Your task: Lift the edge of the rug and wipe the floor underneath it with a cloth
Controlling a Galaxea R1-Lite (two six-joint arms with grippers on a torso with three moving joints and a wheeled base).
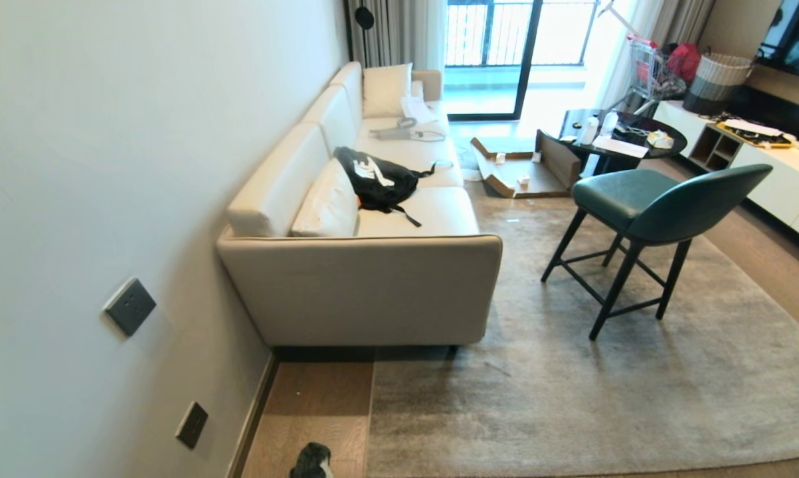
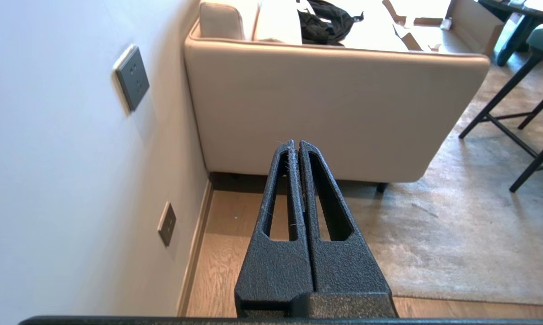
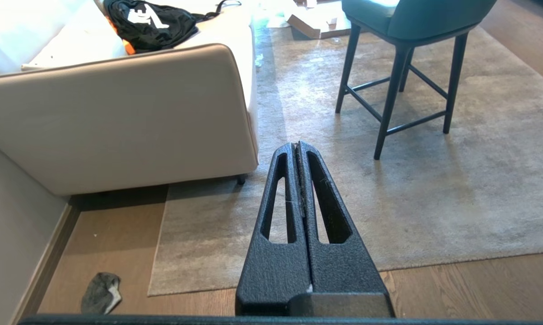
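A large grey-beige rug (image 1: pixel 605 385) lies flat on the brown wood floor (image 1: pixel 313 411). Its straight rug edge (image 3: pixel 156 246) runs along the bare strip beside the wall, and a second rug edge (image 3: pixel 456 259) runs nearest me. The cloth (image 3: pixel 100 292), a small dark grey wad, lies on the bare floor near the wall and shows as the cloth (image 1: pixel 313 461) at the bottom of the head view. My left gripper (image 2: pixel 297 144) is shut and empty, held in the air facing the sofa end. My right gripper (image 3: pixel 297 145) is shut and empty above the rug's near part.
A cream sofa (image 1: pixel 366 279) stands against the wall (image 1: pixel 107 199) with a black bag (image 1: pixel 376 179) on it. A green chair (image 1: pixel 651 219) with dark legs stands on the rug. Flattened cardboard (image 1: pixel 519 172), a round dark table (image 1: pixel 621 136) and a white cabinet (image 1: pixel 771 172) lie farther off.
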